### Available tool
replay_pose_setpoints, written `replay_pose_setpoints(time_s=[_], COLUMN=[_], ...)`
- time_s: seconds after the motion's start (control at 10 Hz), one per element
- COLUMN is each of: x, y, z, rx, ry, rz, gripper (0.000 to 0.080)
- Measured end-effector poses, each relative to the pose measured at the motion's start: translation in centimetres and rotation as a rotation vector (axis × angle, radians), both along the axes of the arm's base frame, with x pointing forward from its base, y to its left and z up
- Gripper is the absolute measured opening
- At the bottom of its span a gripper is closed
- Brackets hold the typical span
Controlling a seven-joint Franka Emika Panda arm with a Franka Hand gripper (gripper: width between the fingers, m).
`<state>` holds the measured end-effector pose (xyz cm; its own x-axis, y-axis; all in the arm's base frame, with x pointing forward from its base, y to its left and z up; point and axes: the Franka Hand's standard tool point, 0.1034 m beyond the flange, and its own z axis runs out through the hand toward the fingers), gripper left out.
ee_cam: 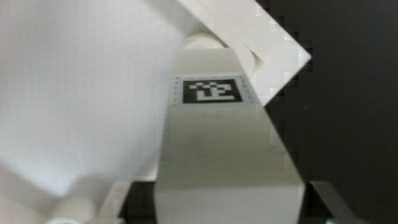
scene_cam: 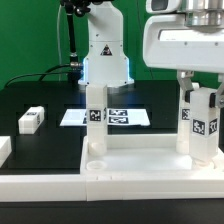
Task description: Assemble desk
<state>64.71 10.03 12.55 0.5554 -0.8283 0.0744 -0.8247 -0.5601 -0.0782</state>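
Between the three upright legs the white top (scene_cam: 140,158) lies bare: a wide open lane in the lower middle of the frame. The left leg (scene_cam: 97,125) bounds it on one side and the two right legs (scene_cam: 200,135) on the other. The pincer (scene_cam: 200,98) is clamped on the nearer right leg, and the wrist housing (scene_cam: 185,40) fills the upper right. In the wrist view that leg fills the whole gap between the fingers (ee_cam: 320,200).

Behind the lane the marker board (scene_cam: 72,117) lies flat. The arm's base (scene_cam: 105,55) blocks the upper centre. At the left a loose leg (scene_cam: 32,120) lies on the black desk (scene_cam: 50,95) with open surface around it.
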Motion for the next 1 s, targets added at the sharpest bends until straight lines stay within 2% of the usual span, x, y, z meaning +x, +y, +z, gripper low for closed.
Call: replay_pose_setpoints(time_s=[0.2, 0.6, 0.9, 1.0], x=[-0.09, -0.53, -0.69, -0.65], y=[-0.27, 0.14, 0.13, 0.13], z=[-0.06, -0.06, -0.05, -0.06], rx=[0.021, 0.027, 0.037, 0.036], ry=[0.002, 0.005, 0.007, 0.005], rz=[-0.18, -0.494, -0.618, -0.603], gripper=[0.0288, 0.0289, 0.0289, 0.0316])
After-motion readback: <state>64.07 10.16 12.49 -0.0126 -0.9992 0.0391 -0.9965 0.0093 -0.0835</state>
